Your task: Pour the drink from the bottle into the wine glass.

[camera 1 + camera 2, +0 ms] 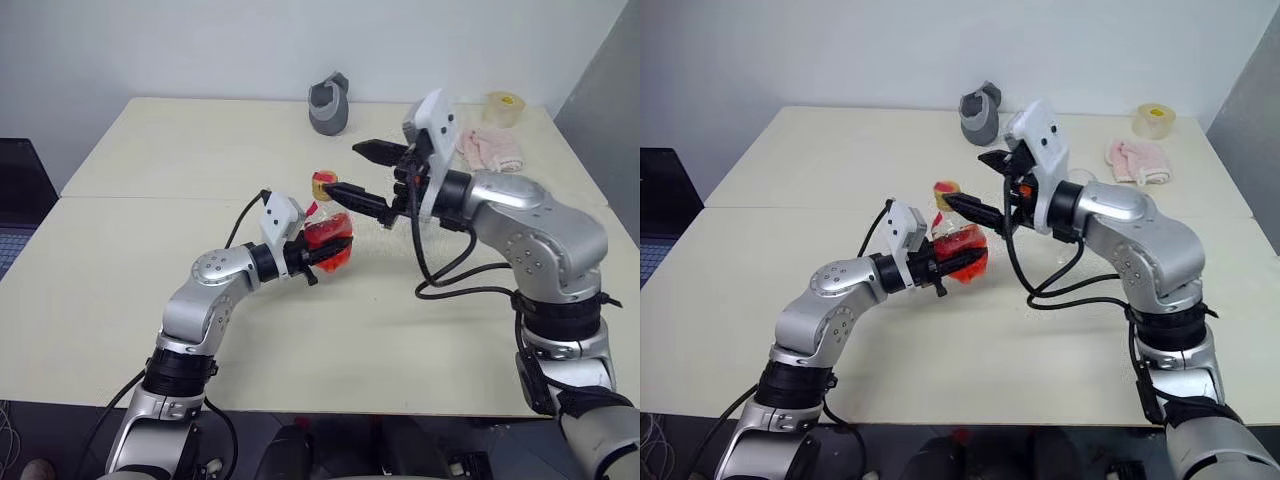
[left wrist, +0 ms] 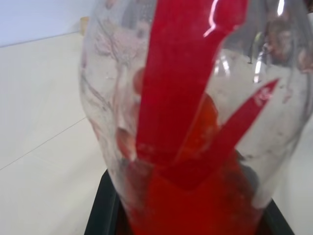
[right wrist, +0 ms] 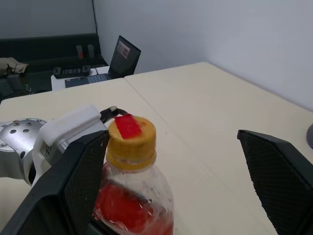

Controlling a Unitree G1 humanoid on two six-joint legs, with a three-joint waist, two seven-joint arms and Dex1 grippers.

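Left gripper [image 1: 318, 252] is clamped tight around the round body of the bottle [image 1: 327, 240] and holds it upright above the table [image 1: 150, 240], while the right gripper [image 1: 372, 175] stands wide open with one finger [image 3: 73, 181] close beside the yellow cap [image 3: 131, 139], gripping nothing. To me the bottle seems light and thin-walled, so a hard squeeze may dent it, and the smooth plastic can slip. I think the cap is the place to take next, since it is on and the red drink [image 2: 195, 205] cannot pour yet.
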